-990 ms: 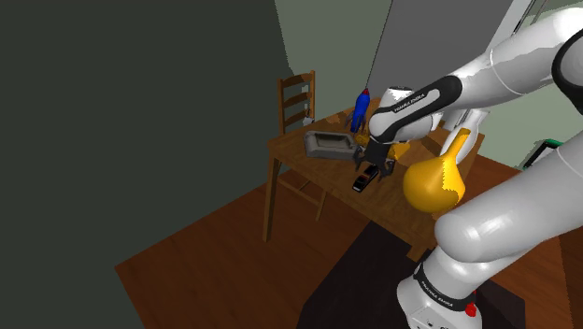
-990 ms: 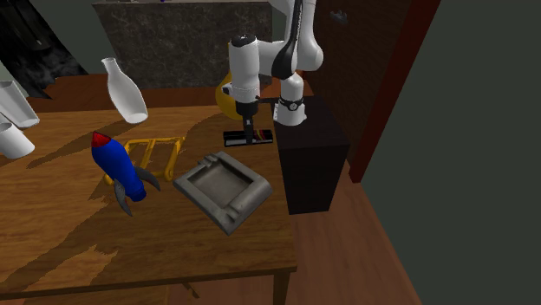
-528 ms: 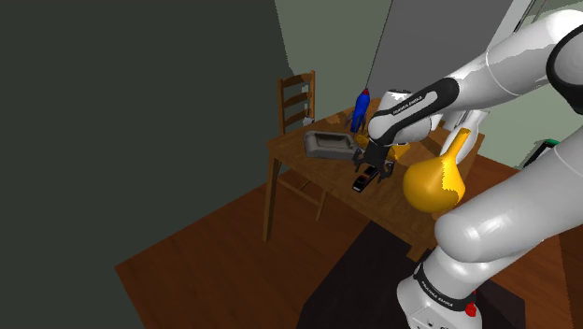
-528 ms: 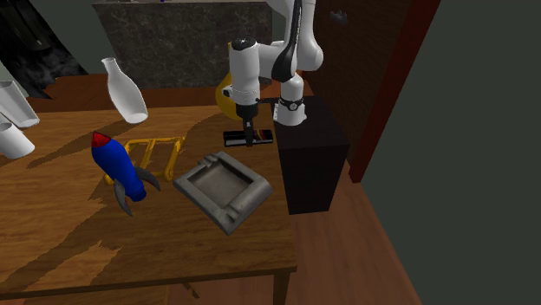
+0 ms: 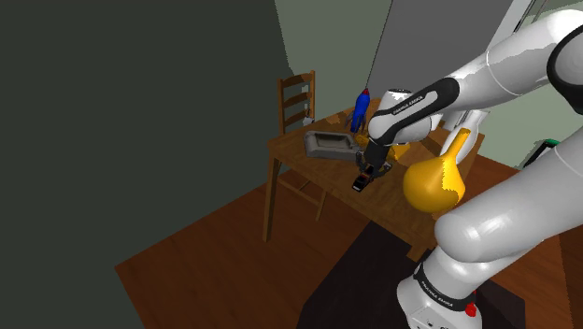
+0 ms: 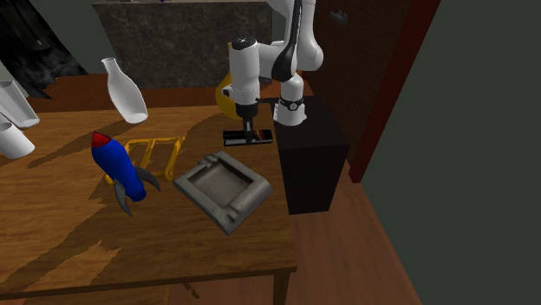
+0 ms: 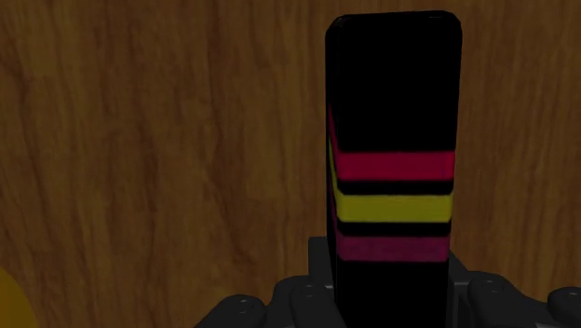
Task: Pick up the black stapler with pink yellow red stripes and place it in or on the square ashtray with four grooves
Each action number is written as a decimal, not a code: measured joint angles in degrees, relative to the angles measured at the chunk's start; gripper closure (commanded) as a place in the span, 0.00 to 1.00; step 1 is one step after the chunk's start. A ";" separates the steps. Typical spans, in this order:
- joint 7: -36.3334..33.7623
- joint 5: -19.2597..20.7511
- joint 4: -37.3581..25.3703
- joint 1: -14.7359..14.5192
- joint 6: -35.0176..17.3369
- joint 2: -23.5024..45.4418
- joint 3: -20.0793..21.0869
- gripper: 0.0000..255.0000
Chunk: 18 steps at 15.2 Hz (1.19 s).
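**Stapler gripped, lift and transfer to come**

The black stapler with pink, yellow and red stripes [image 7: 393, 112] lies flat on the brown wooden table [image 6: 78, 234], close to the table edge nearest the robot's dark box stand [image 6: 314, 165]. The all-black two-finger gripper [image 6: 248, 133] is down over it. In the wrist view the stapler's body fills the space between the fingers, which sit against its two long sides near the striped end, so the grip looks closed on it. Nothing shows the stapler clear of the wood, so I judge the grasp made and the lift not yet begun.

The grey square ashtray with four grooves [image 6: 221, 184] stands empty on the same table, near the stapler but apart from it, on the side away from the stand. Left to do: raise the stapler, carry it across to the ashtray, and let it go in or on it.

The white arm reaches out from the stand, bends at the elbow and drops its wrist nearly straight down, fingers pointing at the tabletop. A yellow gourd-shaped vase [image 5: 434, 178] stands just behind the wrist, which the lift should stay clear of
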<state>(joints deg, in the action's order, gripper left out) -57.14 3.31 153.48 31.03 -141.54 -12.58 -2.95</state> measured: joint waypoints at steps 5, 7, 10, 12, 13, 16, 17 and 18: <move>0.00 -0.01 -0.11 -0.01 1.12 -0.81 0.03 1.00; 0.02 -0.05 -0.66 -0.03 3.05 -2.15 0.07 1.00; 0.10 -0.10 -1.64 -0.03 5.69 -3.81 0.10 1.00; 0.10 -0.14 -2.20 -0.06 7.46 -5.01 0.15 1.00; 0.15 -0.16 -2.68 -0.06 8.35 -5.43 0.15 1.00; 0.28 -0.19 -3.67 -0.03 11.19 -7.26 0.15 1.00; 0.28 -0.20 -3.98 -0.05 12.06 -7.82 0.18 1.00; 0.30 -0.23 -4.56 -0.06 13.02 -8.21 0.19 1.00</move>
<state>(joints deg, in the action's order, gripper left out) -56.84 3.08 148.92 30.97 -128.52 -20.78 -2.75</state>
